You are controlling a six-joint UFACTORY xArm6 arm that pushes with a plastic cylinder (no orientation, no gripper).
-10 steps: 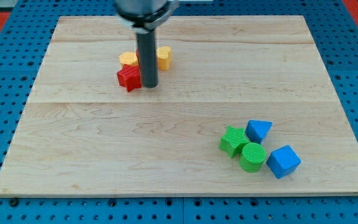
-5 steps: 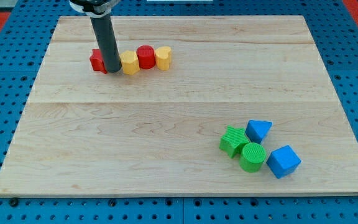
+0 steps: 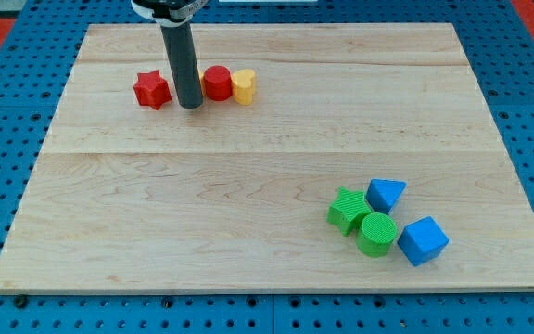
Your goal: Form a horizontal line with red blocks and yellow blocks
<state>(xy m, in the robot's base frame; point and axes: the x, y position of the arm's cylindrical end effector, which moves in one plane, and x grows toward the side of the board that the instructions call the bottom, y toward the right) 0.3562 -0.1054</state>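
The tip [image 3: 190, 105] is standing between the red star [image 3: 152, 89] and red cylinder [image 3: 217, 83], hiding a yellow block — no pincer here — and nudging risks breaking the row.

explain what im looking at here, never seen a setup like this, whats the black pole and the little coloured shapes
The black pole is the end of a robot arm. It has no gripper and holds nothing; its lower end, my tip, slides along the wooden board and pushes blocks. There is one camera view, looking down at the board at a slant.

Near the view's top left lie a red star block, then my tip, a red cylinder and a yellow block, roughly in a row. A second yellow block sits mostly hidden behind the rod.

At the bottom right are a green star-like block, a green cylinder, a blue triangular block and a blue cube.
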